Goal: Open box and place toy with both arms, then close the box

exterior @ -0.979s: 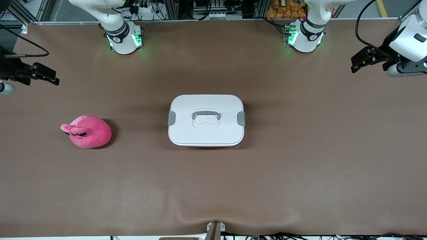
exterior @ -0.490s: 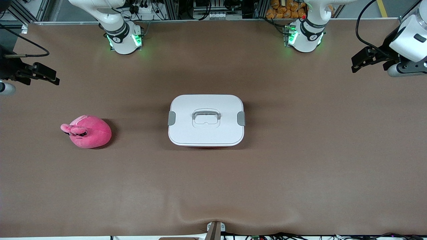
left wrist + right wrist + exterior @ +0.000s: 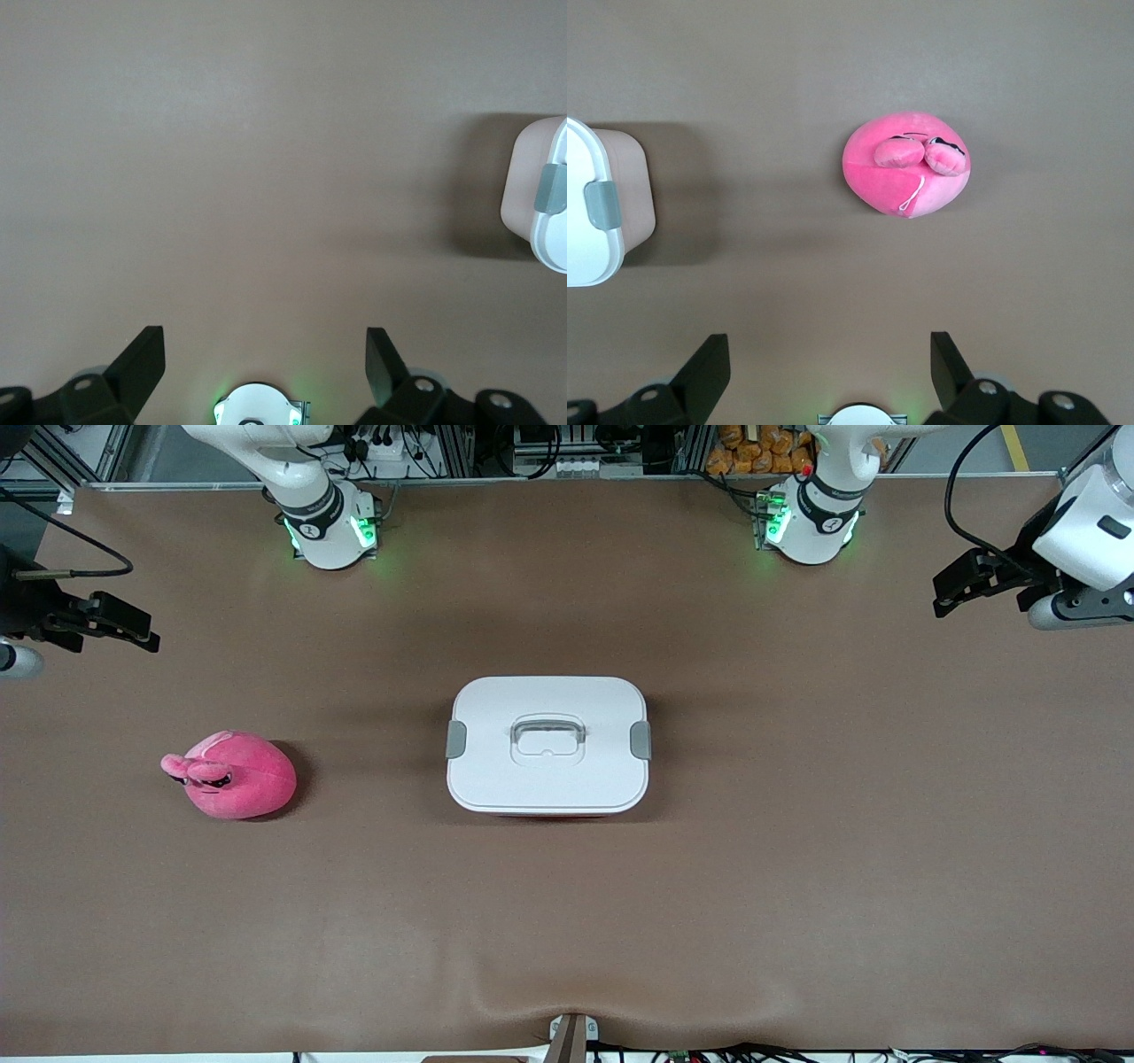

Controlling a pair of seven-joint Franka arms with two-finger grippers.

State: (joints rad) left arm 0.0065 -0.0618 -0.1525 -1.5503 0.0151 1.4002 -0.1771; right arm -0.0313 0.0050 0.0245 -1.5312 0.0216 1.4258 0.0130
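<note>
The box point(image 3: 547, 745) stands in the middle of the table with its white lid on and a grey clip point(image 3: 455, 739) at each end; it also shows in the left wrist view point(image 3: 540, 195) and the right wrist view point(image 3: 602, 212). The pink plush toy point(image 3: 232, 774) lies on the table toward the right arm's end, also in the right wrist view point(image 3: 908, 175). My right gripper point(image 3: 133, 636) is open and empty, up over the table's end, its span point(image 3: 830, 372) wide. My left gripper point(image 3: 952, 593) is open and empty over the other end, its span point(image 3: 266, 367) wide.
The brown table point(image 3: 797, 824) is bare around the box and toy. The arms' green-lit bases point(image 3: 332, 531) stand along the edge farthest from the front camera. A small bracket point(image 3: 571, 1032) sits at the nearest edge.
</note>
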